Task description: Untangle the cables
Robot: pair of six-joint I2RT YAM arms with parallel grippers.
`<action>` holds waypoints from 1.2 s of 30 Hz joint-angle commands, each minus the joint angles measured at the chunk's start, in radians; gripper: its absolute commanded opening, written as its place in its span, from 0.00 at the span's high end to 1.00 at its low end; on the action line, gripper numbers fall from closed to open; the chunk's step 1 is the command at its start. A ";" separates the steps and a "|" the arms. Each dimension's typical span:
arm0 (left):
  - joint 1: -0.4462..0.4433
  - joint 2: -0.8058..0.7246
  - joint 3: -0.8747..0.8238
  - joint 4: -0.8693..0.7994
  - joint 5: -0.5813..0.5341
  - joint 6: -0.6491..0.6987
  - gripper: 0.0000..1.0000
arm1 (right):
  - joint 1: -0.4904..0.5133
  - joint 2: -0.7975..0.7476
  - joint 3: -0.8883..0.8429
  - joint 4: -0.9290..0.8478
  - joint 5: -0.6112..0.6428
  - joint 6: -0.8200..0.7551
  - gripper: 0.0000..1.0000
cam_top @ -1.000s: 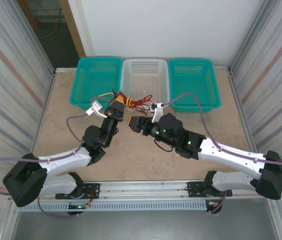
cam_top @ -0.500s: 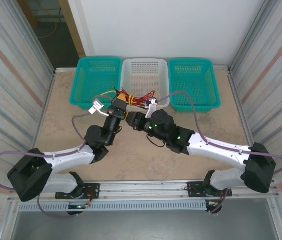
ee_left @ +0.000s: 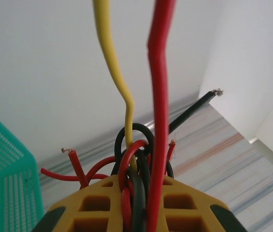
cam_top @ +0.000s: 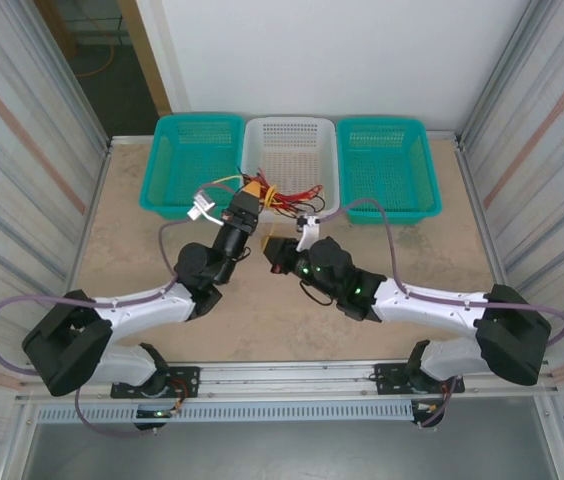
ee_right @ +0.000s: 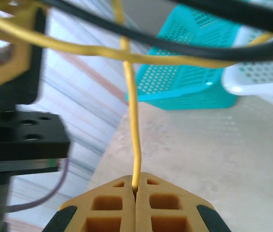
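My right gripper (ee_right: pixel 135 191), jaws pinched shut on the yellow cable (ee_right: pixel 132 121) at bottom centre, has that strand running straight up-frame to the cables (ee_left: pixel 137 150) clamped in my left gripper (cam_top: pixel 245 208), so I'd pull back lengthwise.

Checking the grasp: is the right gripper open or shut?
Shut. The right gripper's fingers meet, pinching a yellow cable between them.
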 commanded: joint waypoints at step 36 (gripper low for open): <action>0.457 -0.857 -0.061 -1.403 0.148 -0.004 1.00 | -0.574 -0.509 0.251 -0.744 0.057 -0.506 1.00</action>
